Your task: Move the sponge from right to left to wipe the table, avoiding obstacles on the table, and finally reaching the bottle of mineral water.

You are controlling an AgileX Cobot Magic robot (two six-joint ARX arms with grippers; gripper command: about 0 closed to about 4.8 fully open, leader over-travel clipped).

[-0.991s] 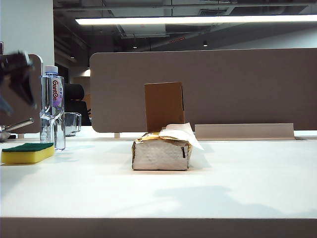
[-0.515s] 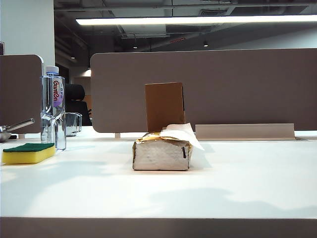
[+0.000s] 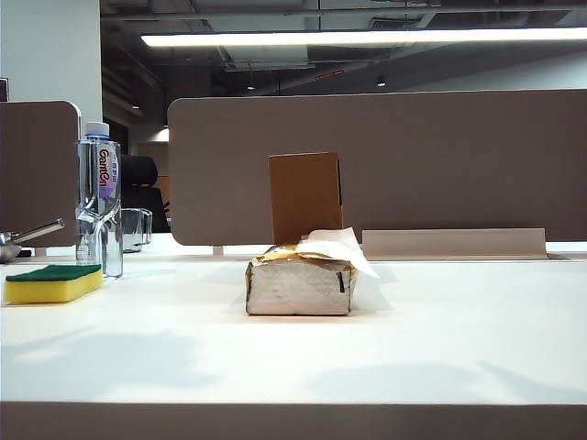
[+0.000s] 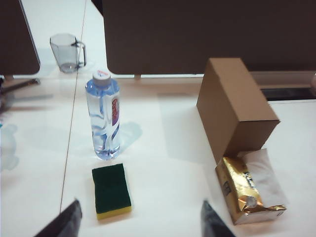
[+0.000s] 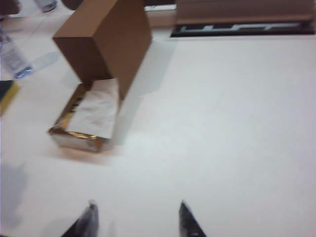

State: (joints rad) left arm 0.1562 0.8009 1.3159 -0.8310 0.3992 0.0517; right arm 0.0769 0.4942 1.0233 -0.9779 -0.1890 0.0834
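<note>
On the wide white table (image 3: 385, 339), the yellow foam sponge (image 3: 51, 283) lies at far left, just before the tall clear plastic water bottle (image 3: 97, 200). Mid-table, the silvery tissue pack (image 3: 298, 282) sits before the upright brown cardboard box (image 3: 304, 195). My left gripper (image 4: 138, 219) and right gripper (image 5: 137, 219) hang apart above it all.

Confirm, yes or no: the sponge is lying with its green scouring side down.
No. In the left wrist view the sponge lies green face up, beside the Ganten bottle.

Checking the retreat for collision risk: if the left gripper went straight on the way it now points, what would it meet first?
Probably the sponge: it lies between the open left gripper's fingertips, before the bottle of mineral water. Depth unclear.
</note>
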